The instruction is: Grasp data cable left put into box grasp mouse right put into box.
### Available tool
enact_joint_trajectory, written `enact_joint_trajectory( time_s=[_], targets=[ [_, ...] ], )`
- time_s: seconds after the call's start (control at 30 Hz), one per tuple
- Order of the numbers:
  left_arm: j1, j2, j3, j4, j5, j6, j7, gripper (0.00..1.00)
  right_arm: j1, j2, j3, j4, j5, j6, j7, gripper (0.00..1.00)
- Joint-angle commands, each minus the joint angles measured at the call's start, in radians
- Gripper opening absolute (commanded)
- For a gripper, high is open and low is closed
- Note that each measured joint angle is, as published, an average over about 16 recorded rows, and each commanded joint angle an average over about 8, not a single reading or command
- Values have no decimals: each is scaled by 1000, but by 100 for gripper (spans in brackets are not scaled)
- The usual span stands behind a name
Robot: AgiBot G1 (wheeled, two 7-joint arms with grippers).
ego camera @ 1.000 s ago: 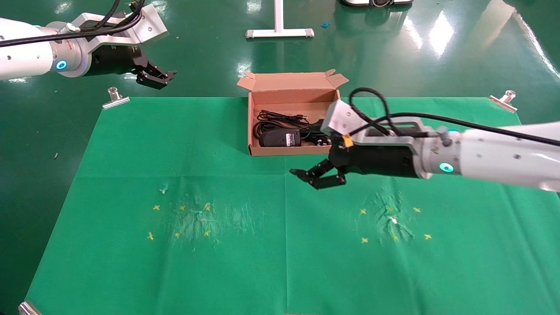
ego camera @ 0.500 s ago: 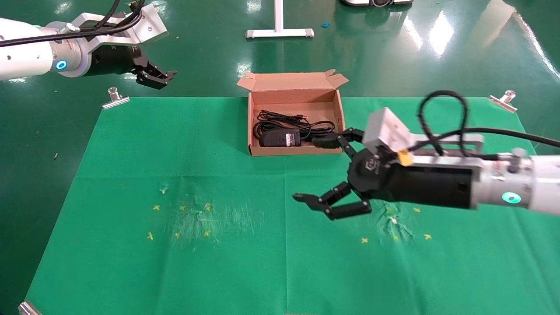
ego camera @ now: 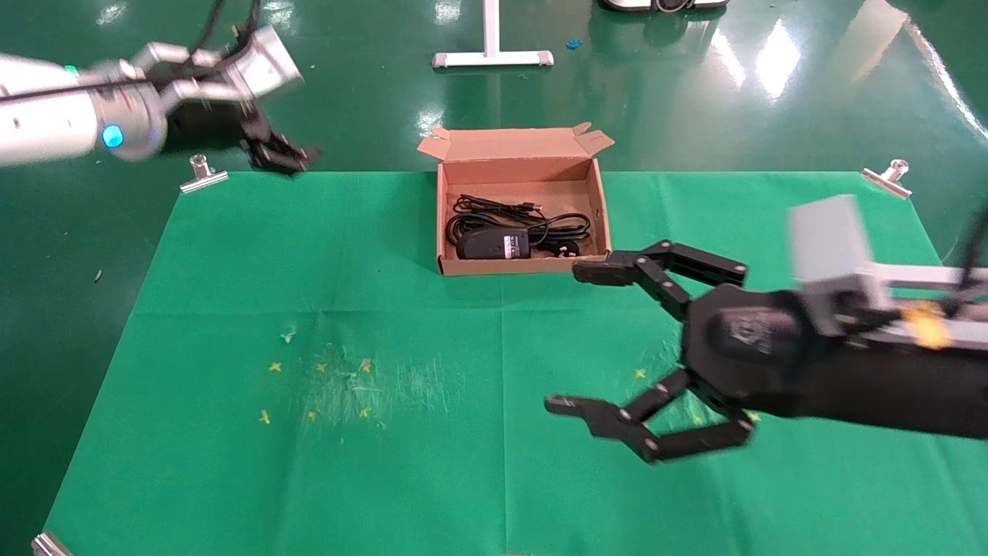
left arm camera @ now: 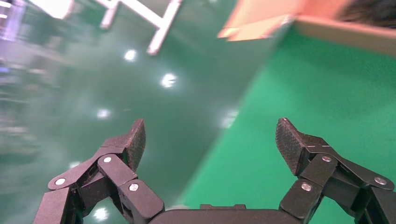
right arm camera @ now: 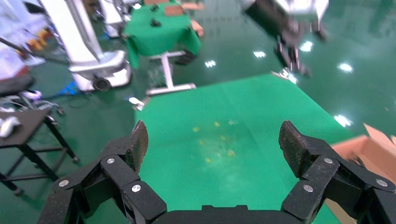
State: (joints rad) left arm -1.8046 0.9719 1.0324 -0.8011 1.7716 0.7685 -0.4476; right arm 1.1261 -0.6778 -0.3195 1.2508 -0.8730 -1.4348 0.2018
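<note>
The brown cardboard box (ego camera: 515,266) stands open at the back middle of the green cloth. Inside lie the black mouse (ego camera: 482,244), label up, and the data cable (ego camera: 563,249) with its plug by the box's right wall. Thin and thick cords are coiled behind them. My right gripper (ego camera: 563,337) is open wide and empty, above the cloth in front of and to the right of the box. In the right wrist view (right arm camera: 212,140) it is over bare cloth, with a box corner (right arm camera: 369,151) beside it. My left gripper (ego camera: 289,158) is open and empty at the cloth's back left edge, as the left wrist view (left arm camera: 212,135) shows.
Metal clips (ego camera: 202,174) (ego camera: 888,177) pin the cloth's back corners. Yellow crosses mark worn patches at front left (ego camera: 320,390) and front right (ego camera: 644,374). A white stand foot (ego camera: 492,55) is on the floor behind the box.
My right gripper has drawn back from the box toward the front right, empty and opening wider. My left arm has shifted slightly at the back left.
</note>
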Motion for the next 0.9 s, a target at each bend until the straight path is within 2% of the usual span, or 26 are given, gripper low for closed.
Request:
enact_joint_trajectory(
  time_s=[0.03,0.27,0.9],
  targets=[
    [22,-11,-23,-15,-32,22,8,100,-17,23,14,11,48,-21,-5,100],
    [115,-57,-119,-76,-165,115,41,100,-51,66,39,32,140,-60,-14,100],
    [368,-182,-379,-243,-525,366,131,100,-51,67,38,32,143,-61,-15,100]
  ],
)
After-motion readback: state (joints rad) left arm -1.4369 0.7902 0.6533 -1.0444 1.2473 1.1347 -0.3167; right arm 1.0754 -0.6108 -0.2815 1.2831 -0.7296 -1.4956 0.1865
